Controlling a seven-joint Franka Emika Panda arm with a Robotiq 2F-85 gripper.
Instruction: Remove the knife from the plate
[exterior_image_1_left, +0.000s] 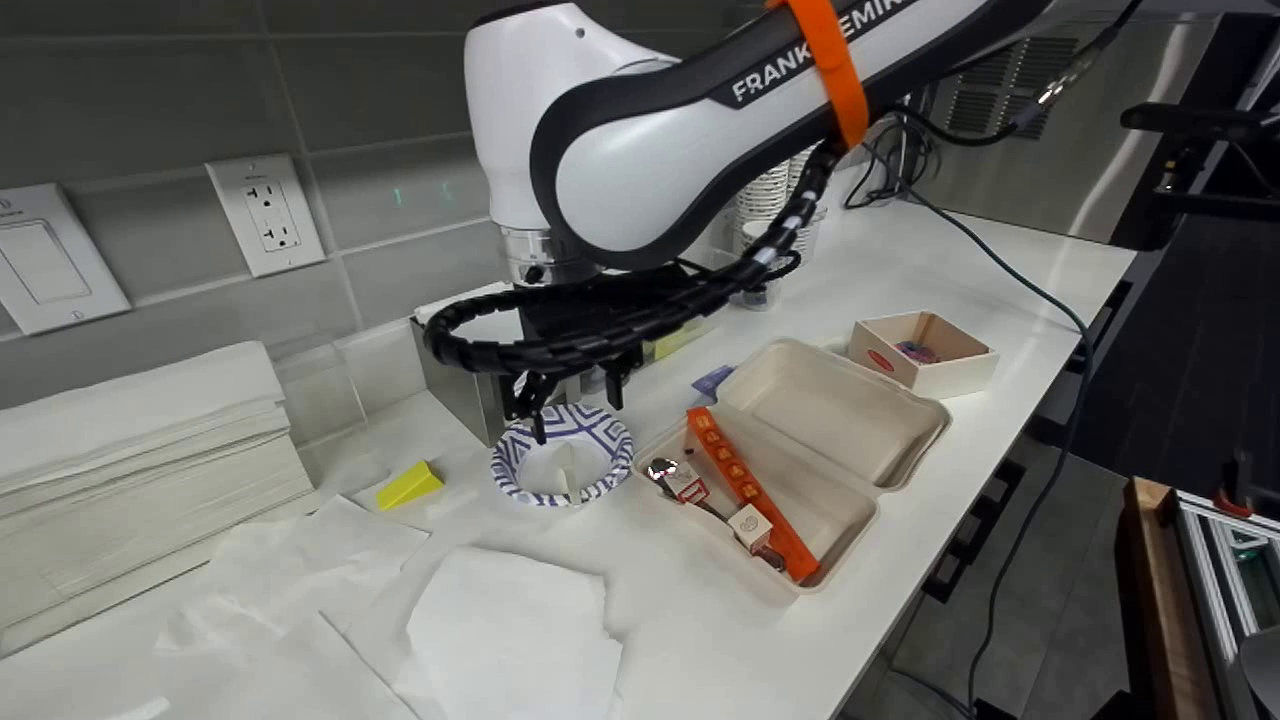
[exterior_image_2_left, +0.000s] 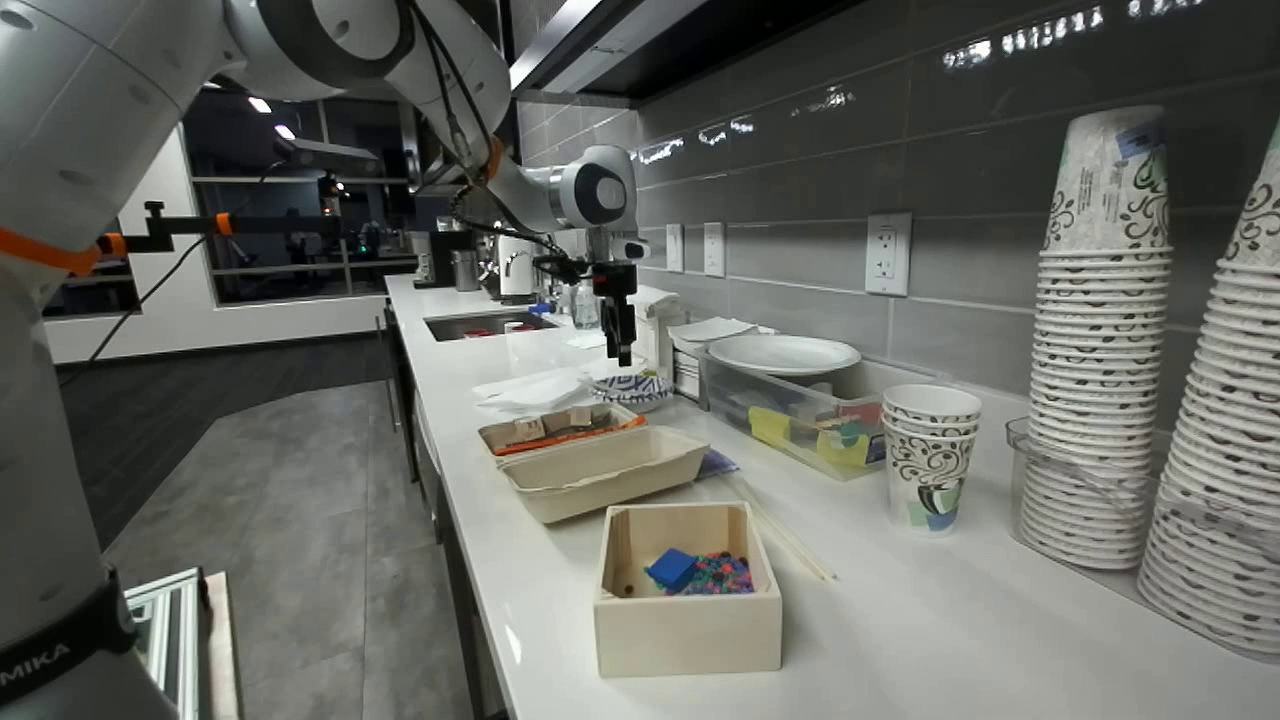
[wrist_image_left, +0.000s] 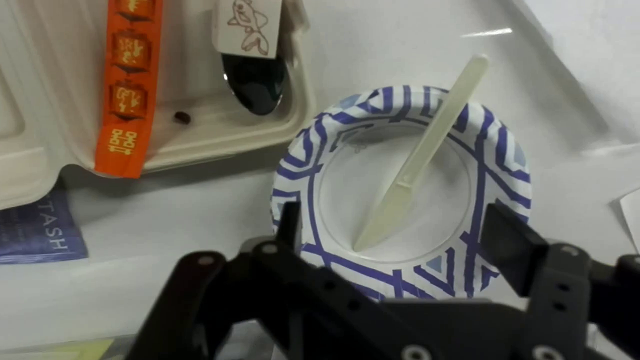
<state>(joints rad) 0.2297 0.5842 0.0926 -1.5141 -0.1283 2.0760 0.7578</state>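
The plate, small and round with a blue-and-white patterned rim, lies on the counter in both exterior views and in the wrist view. A pale, cream-coloured knife lies slantwise across it. The knife's handle crosses the rim and sticks out past it, and its blade tip rests on the pale centre. The knife also shows in an exterior view; in the other exterior view I cannot make it out. My gripper is open and empty above the plate, apart from the knife, its fingers spread wide.
An open takeout container beside the plate holds an orange strip, a spoon and wooden blocks. A yellow block, white papers, a clear bin and a wooden box stand around.
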